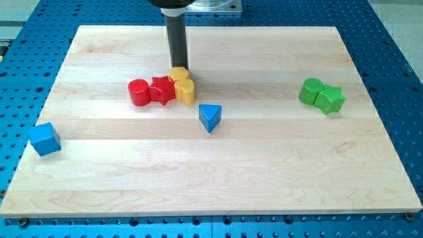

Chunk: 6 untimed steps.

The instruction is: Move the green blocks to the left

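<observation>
Two green blocks sit together at the view's right: a green cylinder (310,90) and, touching it on the right, a green star (330,99). My tip (178,67) is far to their left, near the view's top centre. It stands right behind a yellow block (179,74) and touches or nearly touches it.
A cluster lies under my tip: a red cylinder (139,92), a red star (160,90), the yellow block and a second yellow block (186,91). A blue triangle (210,117) lies below the cluster. A blue cube (45,139) sits at the wooden board's (264,172) left edge.
</observation>
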Each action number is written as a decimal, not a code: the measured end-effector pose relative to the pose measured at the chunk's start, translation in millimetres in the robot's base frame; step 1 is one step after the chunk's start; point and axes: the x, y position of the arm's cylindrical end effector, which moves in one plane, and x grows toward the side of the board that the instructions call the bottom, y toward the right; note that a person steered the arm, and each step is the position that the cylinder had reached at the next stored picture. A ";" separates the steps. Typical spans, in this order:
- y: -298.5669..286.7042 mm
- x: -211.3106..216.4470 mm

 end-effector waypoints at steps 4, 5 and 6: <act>361.2 52.1; 302.3 99.0; 248.8 96.0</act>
